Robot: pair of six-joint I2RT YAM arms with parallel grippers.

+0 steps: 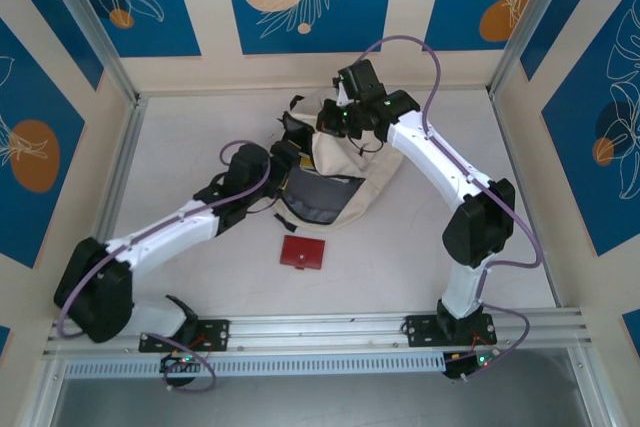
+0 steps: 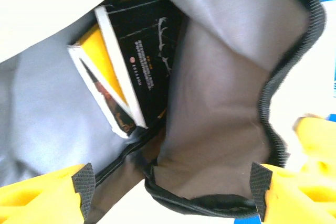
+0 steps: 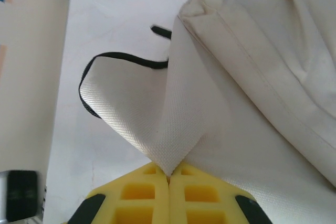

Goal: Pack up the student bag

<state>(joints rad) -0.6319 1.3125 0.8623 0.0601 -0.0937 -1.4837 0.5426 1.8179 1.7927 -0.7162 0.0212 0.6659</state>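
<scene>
Packing, partway. Found the student bag (image 1: 345, 162) slumped on the tabletop (image 1: 390, 257) between the two arms, toward the far side, mouth gaping and grey lining showing. Saw the right gripper (image 3: 168, 176) with fingers (image 3: 142, 198) pressed together on a fold of the cream cloth, holding it up. Saw the left gripper (image 2: 173, 192) just above the open mouth, fingers (image 2: 47, 195) spread wide and holding nothing.

Judged the right way on: draw the left fingers straight up and out, clear of the black zipper edge (image 2: 273, 93); hold the right pinch high and steady to leave the mouth wide; then reach for the red case (image 1: 303, 252) lying flat near the bag, on its near side.

Counted one bag, two books (image 2: 147, 61) inside as far as could be told, one red case, two arms.
</scene>
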